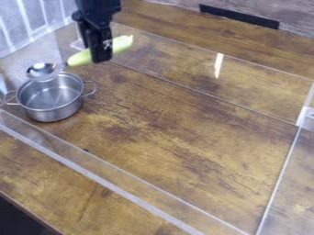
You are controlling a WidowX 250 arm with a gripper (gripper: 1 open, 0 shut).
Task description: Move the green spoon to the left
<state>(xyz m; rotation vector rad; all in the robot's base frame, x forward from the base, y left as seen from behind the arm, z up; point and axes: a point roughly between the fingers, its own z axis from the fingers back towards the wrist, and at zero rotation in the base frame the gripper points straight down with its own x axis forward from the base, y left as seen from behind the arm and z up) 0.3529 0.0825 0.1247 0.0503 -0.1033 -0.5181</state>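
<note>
Gripper (pixel 95 55) part-closed, pinching spoon (pixel 81 57) handle; bowl hanging at 8 o'clock above pot (pixel 51 95); risking slipping out or clipping pot rim.

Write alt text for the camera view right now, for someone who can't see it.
A black robot gripper points down at the far left of a wooden table, its jaws closed on the yellow-green handle of the green spoon, whose silver bowl lies towards the left. A round steel pot stands just in front, apart from the spoon.
</note>
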